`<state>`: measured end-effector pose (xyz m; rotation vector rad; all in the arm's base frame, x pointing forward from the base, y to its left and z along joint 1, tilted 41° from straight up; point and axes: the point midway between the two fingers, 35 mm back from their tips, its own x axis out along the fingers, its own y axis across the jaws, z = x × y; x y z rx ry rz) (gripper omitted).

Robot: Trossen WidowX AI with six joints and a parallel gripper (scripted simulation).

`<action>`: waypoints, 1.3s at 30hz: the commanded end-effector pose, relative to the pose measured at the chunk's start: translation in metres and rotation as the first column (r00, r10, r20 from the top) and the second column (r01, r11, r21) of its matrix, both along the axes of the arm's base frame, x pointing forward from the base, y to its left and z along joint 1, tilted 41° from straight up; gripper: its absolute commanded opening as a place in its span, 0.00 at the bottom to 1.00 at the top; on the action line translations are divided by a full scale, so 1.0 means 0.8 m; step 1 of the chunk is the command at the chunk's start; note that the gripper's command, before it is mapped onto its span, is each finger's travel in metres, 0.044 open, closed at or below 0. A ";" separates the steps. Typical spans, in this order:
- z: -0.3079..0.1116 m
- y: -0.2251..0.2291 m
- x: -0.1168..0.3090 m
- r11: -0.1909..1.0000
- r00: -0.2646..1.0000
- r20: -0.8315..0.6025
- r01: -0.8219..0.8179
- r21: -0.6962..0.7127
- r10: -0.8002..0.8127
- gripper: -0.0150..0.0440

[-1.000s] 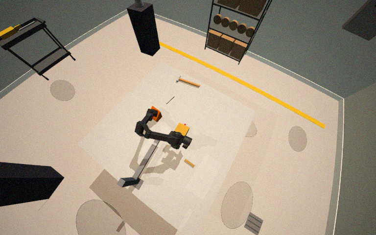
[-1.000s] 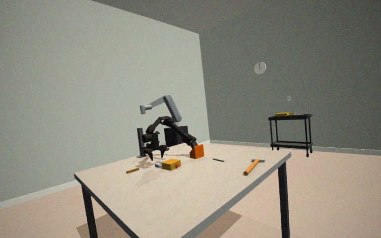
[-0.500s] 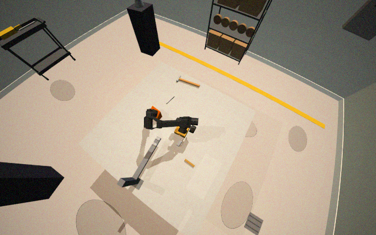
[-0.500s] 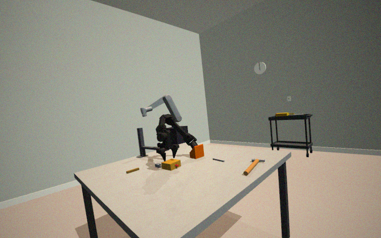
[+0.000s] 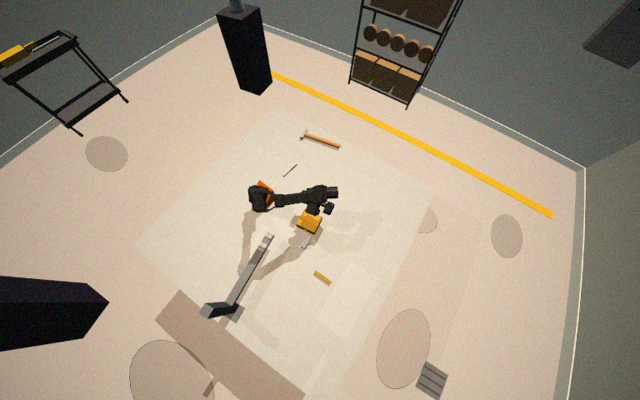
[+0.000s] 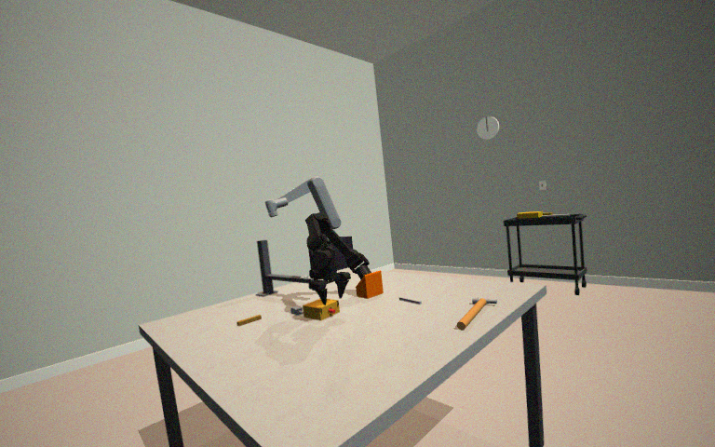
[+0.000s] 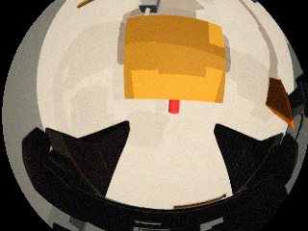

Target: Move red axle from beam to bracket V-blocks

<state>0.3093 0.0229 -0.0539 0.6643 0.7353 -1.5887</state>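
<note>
The red axle (image 6: 331,311) (image 7: 174,106) appears as a short, smooth, evenly coloured cylinder projecting from one face of the yellow beam (image 5: 308,222) (image 6: 320,309) (image 7: 174,60); the remainder of its length is hidden. The beam is a squat block resting on the pale table (image 5: 372,263) (image 6: 369,358) (image 7: 87,72), its upper surface crossed by shadow. In the wrist view, the axle's exposed end lies between the two finger directions, slightly beyond the tips, and points toward the gripper (image 5: 312,207) (image 6: 332,300) (image 7: 171,126). The fingers stand wide apart with nothing between them. In the exterior view they point downward at the beam; whether a fingertip touches it cannot be told. In the top view, the arm hides the axle. A small grey piece (image 5: 305,243) (image 6: 296,310) (image 7: 149,7) lies near the beam's opposite side, away from the visible axle end.
</note>
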 end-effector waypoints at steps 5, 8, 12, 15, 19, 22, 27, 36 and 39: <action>-0.015 -0.010 -0.004 1.000 1.000 -0.003 0.003 0.001 -0.003 1.00; -0.019 -0.013 -0.005 1.000 1.000 -0.003 0.003 0.000 -0.003 1.00; -0.026 -0.019 -0.006 1.000 1.000 -0.003 0.003 0.000 -0.003 1.00; -0.030 -0.023 -0.007 1.000 1.000 -0.003 0.003 0.000 -0.003 1.00; -0.036 -0.028 -0.009 1.000 1.000 -0.003 0.003 -0.001 -0.003 1.00; -0.041 -0.032 -0.010 1.000 1.000 -0.003 0.003 -0.001 -0.003 1.00; -0.044 -0.035 -0.011 1.000 1.000 -0.003 0.003 -0.002 -0.003 1.00; -0.043 -0.033 -0.011 1.000 1.000 -0.002 0.010 0.002 -0.010 0.69; -0.043 -0.033 -0.011 1.000 1.000 -0.002 0.010 0.002 -0.010 0.56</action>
